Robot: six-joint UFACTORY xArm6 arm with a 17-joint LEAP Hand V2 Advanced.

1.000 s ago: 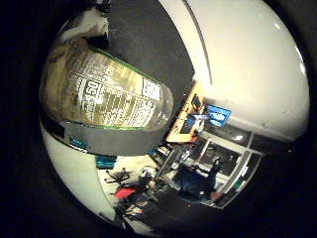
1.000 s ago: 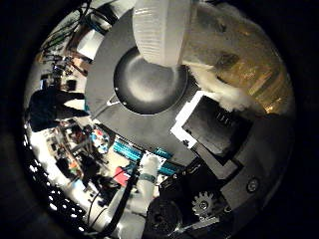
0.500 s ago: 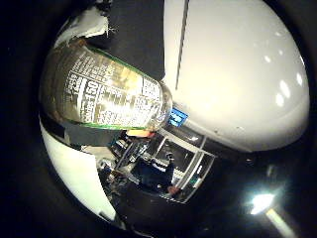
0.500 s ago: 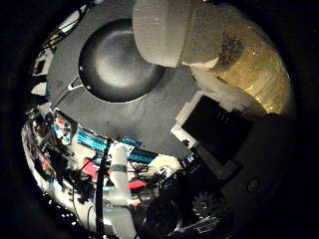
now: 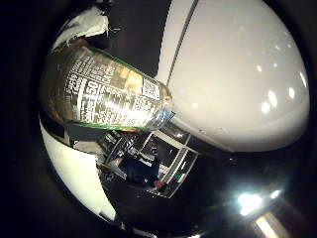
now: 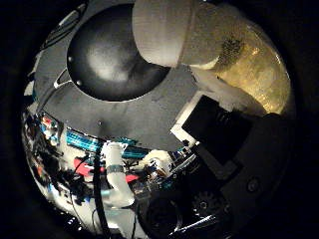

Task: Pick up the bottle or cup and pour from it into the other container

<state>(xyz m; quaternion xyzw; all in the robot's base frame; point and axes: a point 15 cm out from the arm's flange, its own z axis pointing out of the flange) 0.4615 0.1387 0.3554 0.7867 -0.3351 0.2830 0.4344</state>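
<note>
Bottle [image 5: 106,94] close against the palm, hand [image 6: 224,144] wrapped round it. Its white cap [image 6: 162,32] hangs over a dark pan [image 6: 107,59] on a grey table [image 6: 134,124].

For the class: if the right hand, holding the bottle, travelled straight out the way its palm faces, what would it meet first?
Most likely the dark pan on the grey table. The bottle, gripped in the hand, has its white cap over the pan's rim. Depth is unclear.
</note>
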